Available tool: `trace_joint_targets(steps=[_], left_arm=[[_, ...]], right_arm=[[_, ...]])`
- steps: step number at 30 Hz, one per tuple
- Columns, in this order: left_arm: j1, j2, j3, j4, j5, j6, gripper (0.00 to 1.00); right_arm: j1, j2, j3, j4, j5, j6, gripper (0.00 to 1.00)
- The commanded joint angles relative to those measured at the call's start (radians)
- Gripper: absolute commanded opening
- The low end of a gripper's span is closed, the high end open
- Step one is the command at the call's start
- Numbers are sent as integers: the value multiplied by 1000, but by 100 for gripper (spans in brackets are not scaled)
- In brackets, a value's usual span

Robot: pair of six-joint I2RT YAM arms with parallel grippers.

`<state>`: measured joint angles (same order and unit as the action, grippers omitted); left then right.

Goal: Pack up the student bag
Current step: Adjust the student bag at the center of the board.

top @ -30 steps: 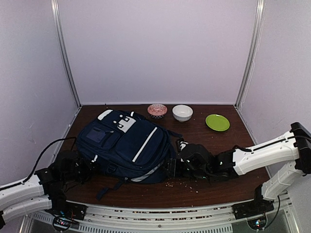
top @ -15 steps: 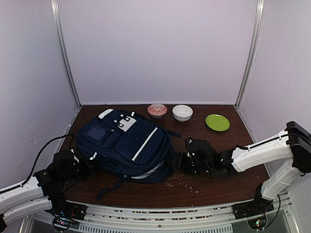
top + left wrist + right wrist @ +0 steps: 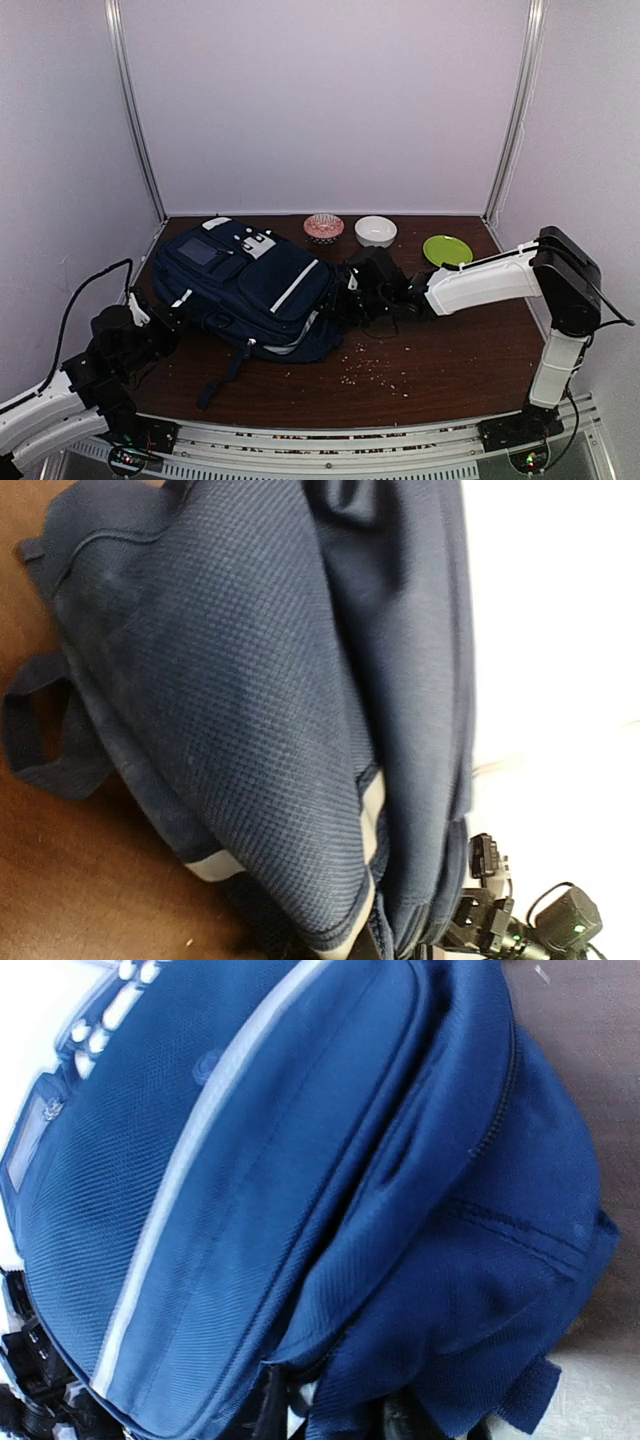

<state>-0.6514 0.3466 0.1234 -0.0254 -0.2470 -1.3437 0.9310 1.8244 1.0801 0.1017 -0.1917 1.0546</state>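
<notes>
Made out no readable text, brand, number or sign in any of the three views. Noted only white patches [image 3: 258,243] on the front of the student bag [image 3: 250,290] (too small and washed out to tell whether any lettering stood on them).
</notes>
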Motion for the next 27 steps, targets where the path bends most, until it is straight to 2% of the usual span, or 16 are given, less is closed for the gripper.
trace_joint_targets(steps=[1,6,9,13,16,18,23,27], left_arm=[[-16,-142,24,55,-102,36,0],[-18,-271,-8,-28,-153,33,0],[-18,-275,-59,-28,-156,-12,0],[-17,-181,-113,45,-120,-66,0],[-20,-92,-121,123,-101,-76,0],[-22,-34,-123,192,-95,-80,0],[-24,74,-108,301,-79,-77,0],[-26,126,-97,357,-65,-76,0]], right_arm=[[-4,4,168,2,-50,-114,21],[-5,22,273,-49,-65,-193,17],[-25,42,257,-94,-6,-200,23],[-58,54,163,-94,24,-152,38],[-58,-17,72,-71,62,-154,51],[-56,-67,40,-95,95,-171,56],[-18,-245,-43,-176,211,-218,59],[114,-354,-82,-131,251,-282,59]])
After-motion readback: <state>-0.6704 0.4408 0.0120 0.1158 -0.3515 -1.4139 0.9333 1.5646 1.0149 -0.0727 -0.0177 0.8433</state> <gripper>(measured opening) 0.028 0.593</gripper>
